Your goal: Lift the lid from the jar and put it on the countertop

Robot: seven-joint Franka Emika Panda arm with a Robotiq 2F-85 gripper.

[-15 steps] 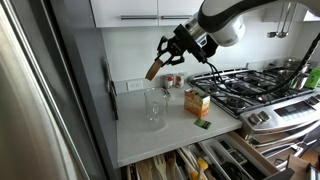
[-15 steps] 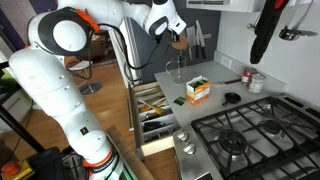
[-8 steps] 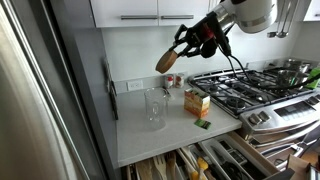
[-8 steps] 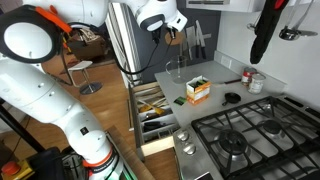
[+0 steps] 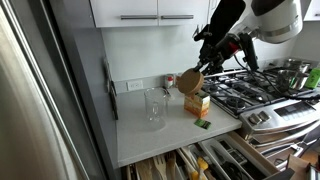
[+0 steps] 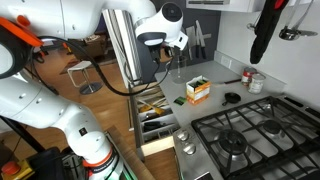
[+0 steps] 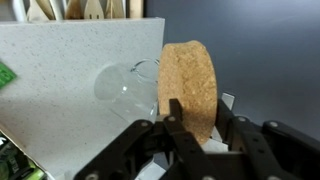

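Exterior views face countertop (image 5: 140, 142) (image 6: 225, 88) from opposite ends; wrist view close above.

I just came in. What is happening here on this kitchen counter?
The robot arm's gripper is shut on the cork lid and holds it on edge in the air. The glass jar stands open on the white countertop, with a yellow box beside it. In an exterior view the lid appears close above that box. So the lid is off the jar but not yet put down on the countertop.
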